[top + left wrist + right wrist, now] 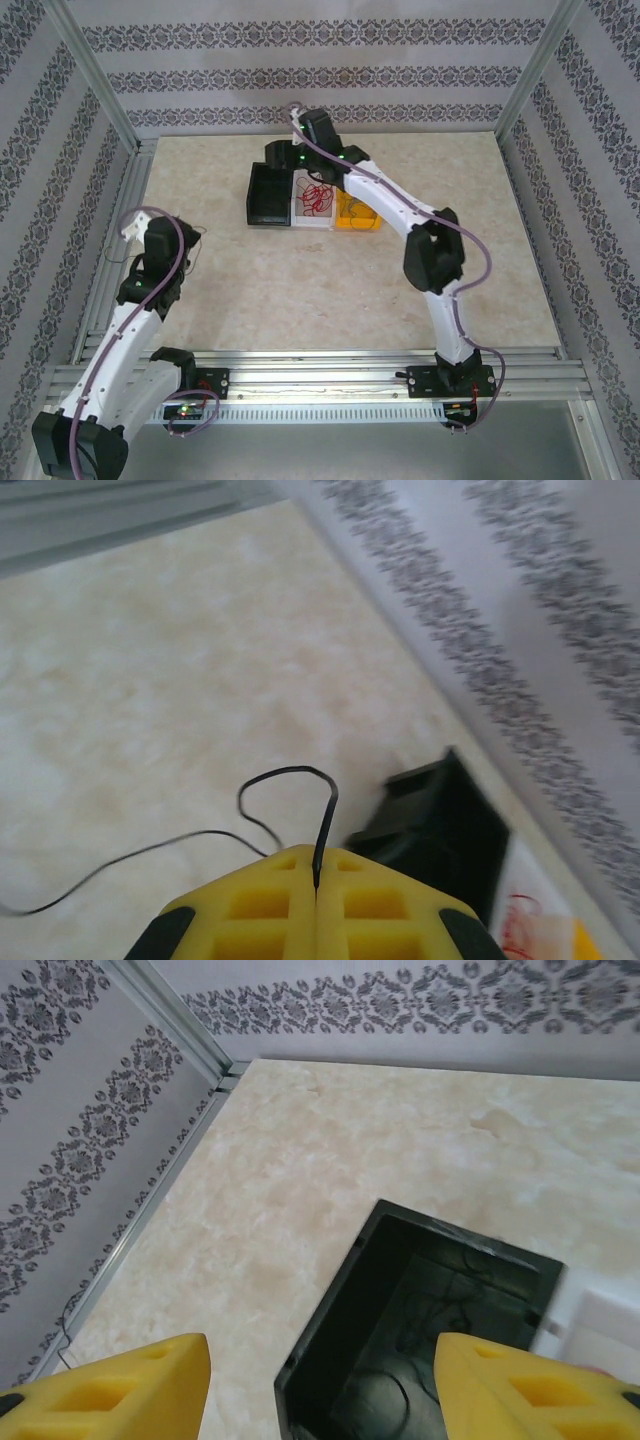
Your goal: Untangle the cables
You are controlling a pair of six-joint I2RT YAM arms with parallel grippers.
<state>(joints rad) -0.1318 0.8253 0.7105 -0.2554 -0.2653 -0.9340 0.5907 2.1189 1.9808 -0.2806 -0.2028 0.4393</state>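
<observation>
Left wrist camera looks along the left gripper (316, 875), whose yellow fingers (260, 910) are pressed together and pinch a black cable (285, 771). The wire rises from the seam toward 12 o'clock, bends over in a narrow loop and runs off across the table (150, 680) toward 8 o'clock. At 2 o'clock from that gripper stands the black bin (440, 825). Top external view sets the containers in order — black bin, white bin (312, 222) and orange bin (358, 218) side by side at the far middle of the table, well apart from the left gripper and at about 3 o'clock from it. It also shows the red cables (316, 196) curled in a loose tangle inside the white bin. Right wrist camera gives what the overhead picture leaves as plain black — the inside of the black bin, where thin dark wires (445, 1305) lie curled on the floor. The right gripper (320, 1350) hangs above that bin with its fingers (130, 1390) spread wide and nothing between them. The dark wires lie below it, at about 2 o'clock from the middle of the gap, and the white bin's edge sits at 3 o'clock.
</observation>
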